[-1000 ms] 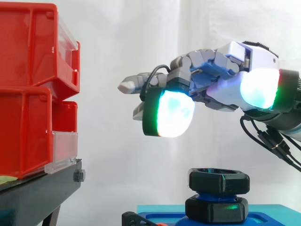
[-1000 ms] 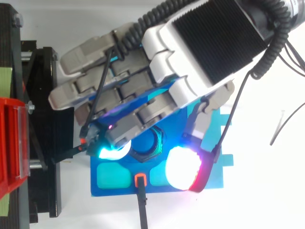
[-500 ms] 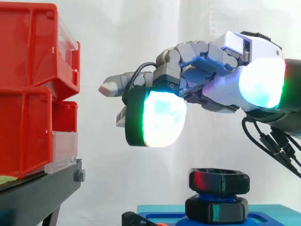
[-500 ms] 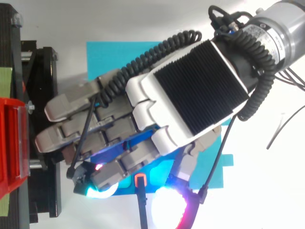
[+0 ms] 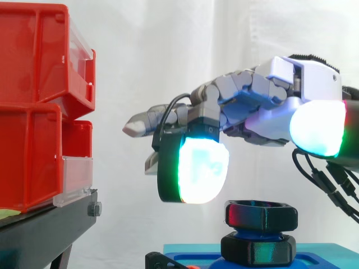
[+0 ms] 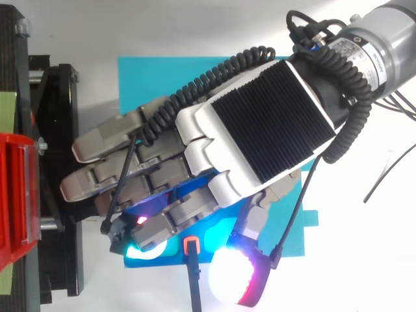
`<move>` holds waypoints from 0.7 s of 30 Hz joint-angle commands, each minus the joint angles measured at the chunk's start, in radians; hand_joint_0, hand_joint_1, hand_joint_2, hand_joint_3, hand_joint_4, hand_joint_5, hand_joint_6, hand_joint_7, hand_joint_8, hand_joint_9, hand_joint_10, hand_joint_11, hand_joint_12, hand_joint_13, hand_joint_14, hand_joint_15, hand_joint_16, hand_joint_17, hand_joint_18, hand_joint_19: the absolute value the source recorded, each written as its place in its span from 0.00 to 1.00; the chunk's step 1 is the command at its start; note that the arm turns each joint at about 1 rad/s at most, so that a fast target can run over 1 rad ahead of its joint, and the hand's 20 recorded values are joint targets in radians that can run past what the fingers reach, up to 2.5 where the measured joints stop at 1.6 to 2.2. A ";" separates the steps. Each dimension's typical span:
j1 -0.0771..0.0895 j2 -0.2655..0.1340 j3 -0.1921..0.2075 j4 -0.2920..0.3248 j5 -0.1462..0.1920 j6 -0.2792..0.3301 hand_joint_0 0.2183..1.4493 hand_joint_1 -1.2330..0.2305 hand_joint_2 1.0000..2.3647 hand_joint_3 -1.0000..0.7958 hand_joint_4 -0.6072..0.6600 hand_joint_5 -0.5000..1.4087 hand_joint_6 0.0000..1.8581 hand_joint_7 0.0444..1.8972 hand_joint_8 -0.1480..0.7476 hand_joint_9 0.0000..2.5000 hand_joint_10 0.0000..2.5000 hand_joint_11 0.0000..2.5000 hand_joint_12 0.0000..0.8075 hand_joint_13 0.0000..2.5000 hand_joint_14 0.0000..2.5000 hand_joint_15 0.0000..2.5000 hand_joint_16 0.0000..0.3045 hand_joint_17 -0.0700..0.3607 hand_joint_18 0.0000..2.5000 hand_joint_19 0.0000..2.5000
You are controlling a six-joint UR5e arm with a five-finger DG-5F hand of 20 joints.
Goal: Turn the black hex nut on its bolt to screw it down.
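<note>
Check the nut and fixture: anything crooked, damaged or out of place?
Nothing stands out. The black hex nut sits level on its bolt above a second nut, the blue base lies flat, and the hand is open above them, holding nothing.

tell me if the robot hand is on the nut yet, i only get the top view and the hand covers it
observer: no. From the side, the robot hand hovers above the black hex nut, with clear air under the palm.
operator: where's the lit pad i see at the bottom
observer: that glowing thumb tip hangs to the right of the nut in the side view, its lower edge well above the nut's top.
operator: is the nut screwed down
observer: not fully. A strip of blue bolt shows between it and a second black nut below it.
</note>
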 commanded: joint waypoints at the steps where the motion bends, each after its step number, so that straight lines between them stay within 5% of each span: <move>1: -0.001 -0.006 -0.005 0.005 0.001 -0.007 0.18 0.64 0.00 0.28 0.58 0.18 0.37 0.52 0.41 0.25 0.00 0.11 0.17 0.15 0.00 0.05 0.04 0.23 0.00 0.13; 21: 0.011 -0.041 -0.003 0.078 0.002 0.026 0.18 0.64 0.00 0.28 0.58 0.17 0.38 0.52 0.41 0.24 0.00 0.11 0.17 0.15 0.00 0.05 0.04 0.23 0.00 0.13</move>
